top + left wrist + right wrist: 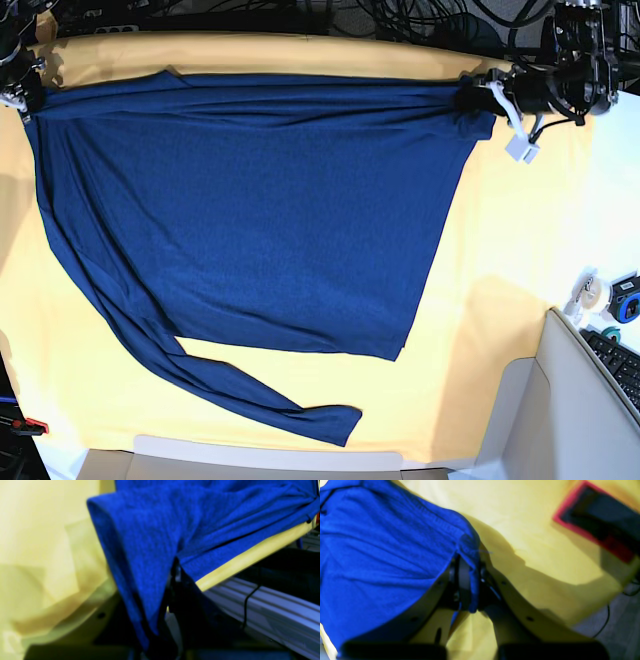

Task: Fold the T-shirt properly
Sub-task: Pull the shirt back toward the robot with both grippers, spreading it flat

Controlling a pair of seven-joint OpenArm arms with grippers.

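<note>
The dark blue T-shirt [250, 220] lies spread on the pale yellow cloth [500, 300], its far edge stretched taut between both grippers. One long sleeve [300, 410] trails toward the front edge. At the far right in the base view, my left gripper [470, 102] is shut on the shirt's corner; the left wrist view shows the fabric [155, 530] bunched and pinched in the jaws. At the far left, my right gripper [28, 92] is shut on the other corner, with a fold of the shirt [382, 550] caught between its fingers [463, 580].
A keyboard [620, 365] and a tape roll [592, 292] sit off the cloth at the right. Cables run behind the table's far edge. A red-edged dark object [595, 522] lies on the yellow cloth. An aluminium rail [275, 610] runs under the table edge.
</note>
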